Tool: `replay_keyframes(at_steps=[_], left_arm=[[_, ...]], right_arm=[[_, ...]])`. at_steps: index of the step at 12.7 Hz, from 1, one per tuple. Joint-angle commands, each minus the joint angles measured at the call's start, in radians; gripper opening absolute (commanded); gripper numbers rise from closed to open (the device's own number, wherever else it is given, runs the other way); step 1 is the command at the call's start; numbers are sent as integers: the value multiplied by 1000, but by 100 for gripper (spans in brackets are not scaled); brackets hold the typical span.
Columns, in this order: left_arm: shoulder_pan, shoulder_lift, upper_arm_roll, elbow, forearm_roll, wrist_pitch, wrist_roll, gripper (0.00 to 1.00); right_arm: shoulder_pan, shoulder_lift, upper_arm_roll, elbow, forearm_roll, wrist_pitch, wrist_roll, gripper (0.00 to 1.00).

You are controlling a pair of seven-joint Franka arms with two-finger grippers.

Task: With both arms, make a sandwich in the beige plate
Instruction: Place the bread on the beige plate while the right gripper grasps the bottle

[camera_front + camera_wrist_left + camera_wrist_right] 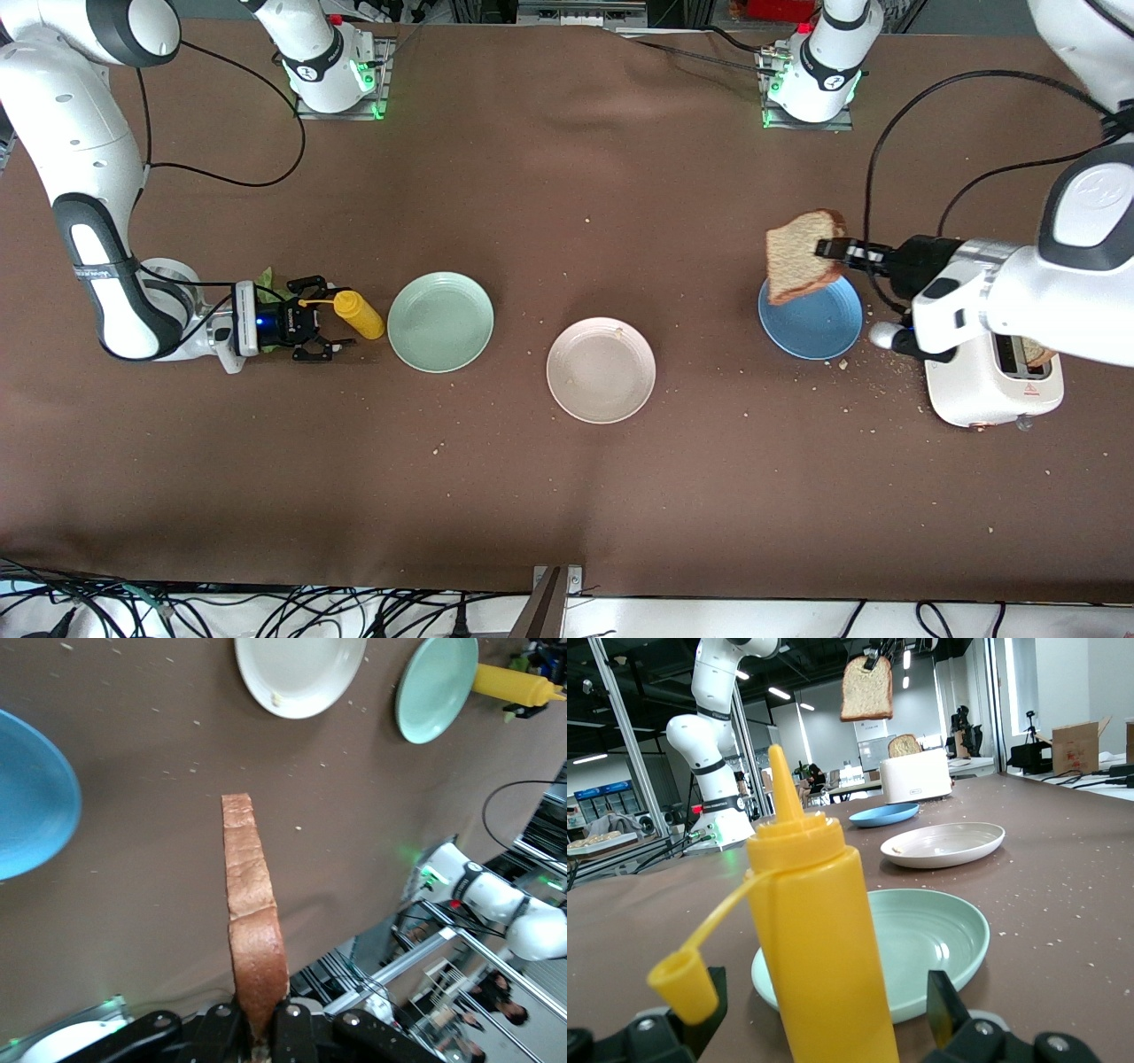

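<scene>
A: Left end effector (833,249) is up in the air, fingers clamped on the crust edge of a bread slice (802,257). The slice hangs over the blue plate (811,319), over that plate's edge toward the robots' bases.

B: And its attitude? The slice stands on edge, broad face to the front camera, domed top up and tipped toward the end effector. In the left wrist view it shows edge-on as a thin strip (251,912), its long axis running straight out from the fingers (292,1028).

A: The beige plate (601,369) sits bare on the worktop, well apart from the left end effector, toward the right arm's end. Only a crumb or two on it.

B: Right end effector (312,330) is low at the worktop, fingers spread wide with the yellow squeeze bottle (358,314) standing between them; whether they touch it I cannot tell. The bottle's open cap (680,983) dangles on its strap.

A: Just past the bottle from that end effector lies the mint-green plate (440,321). A green lettuce leaf (268,285) peeks out beside the right wrist.

B: Under the left arm stands a white toaster (992,383), another brown slice (1036,353) poking from its slot. Crumbs scatter the brown worktop (567,496).
</scene>
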Motion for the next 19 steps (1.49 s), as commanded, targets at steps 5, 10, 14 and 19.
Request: replay_keyframes(at_steps=[5,10,14,19], left_arm=[[-191,238,10,8,-393,372,180,0],[-248,335,10,-15,-451,590,375,0],[-258,368,10,-39,-450,671,437,0],[-275,385,10,-45,-450,743,452,55]], right_arm=[[2,13,28,25,32,-12,2,43],[-5,-4,20,74,12,-28,67,0],[-21,-66,3,177,-114,-94,316,0],[-8,-69,13,308,-162,-115,571,0]])
